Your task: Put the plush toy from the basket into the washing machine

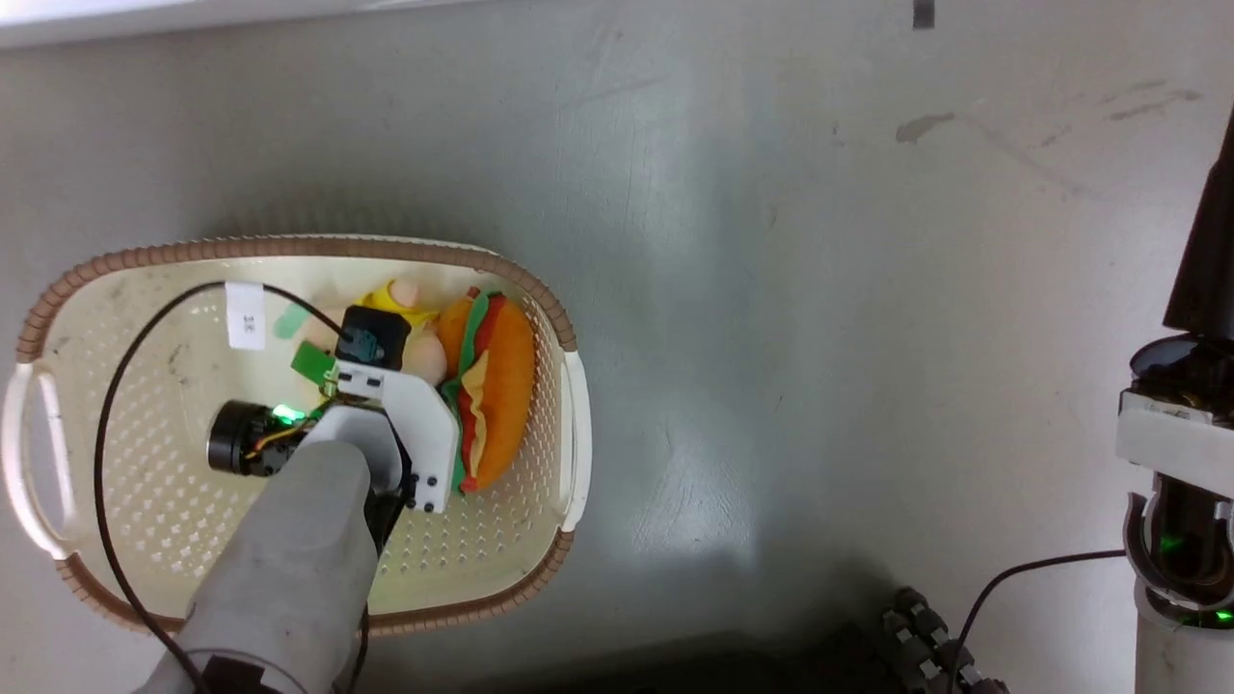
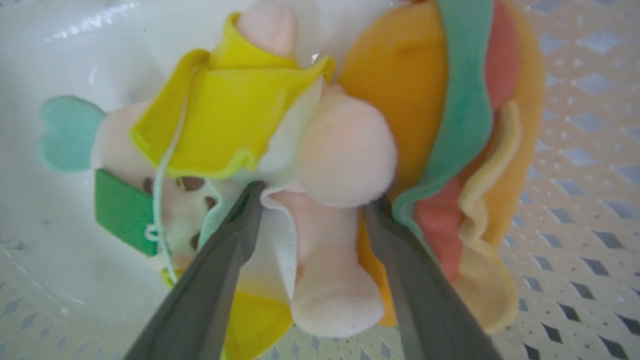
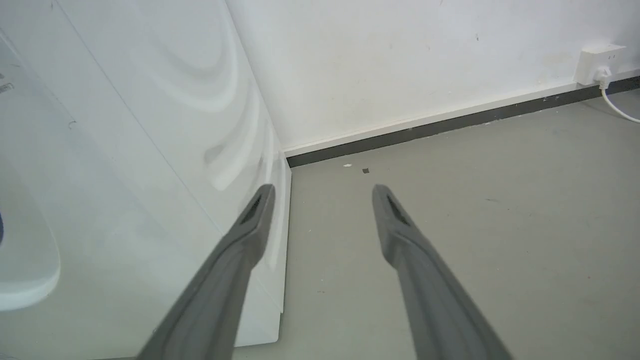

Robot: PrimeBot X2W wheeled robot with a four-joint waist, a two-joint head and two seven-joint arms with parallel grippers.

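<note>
The washing machine (image 3: 125,150) shows as a smooth, glossy white side panel, standing on the matt grey floor (image 1: 819,337) next to the wall. On that floor sits the basket (image 1: 289,248), a rounded rectangle of cream perforated plastic with a brown braided-look rim. Inside it, against the right wall, lies the plush toy (image 1: 501,386). It is a soft orange hot dog with floppy green, red and yellow felt layers, joined to a pink-and-yellow figure with stubby rounded limbs.

The step in hand looks like the pick-up. The left end effector (image 2: 315,200) is down in the basket, its two slim dark fingers spread on either side of a pink limb of the figure. They are not yet pinched on it, and gaps show at both sides. The next move would be to close firmly on that squashy limb, since plush gives under pressure, then lift clear of the rim and carry it to the washer.

The right end effector (image 3: 322,192) hangs released and empty beside the washer's panel. A stiff green tag (image 2: 122,210) dangles from the figure on a thin loop.
</note>
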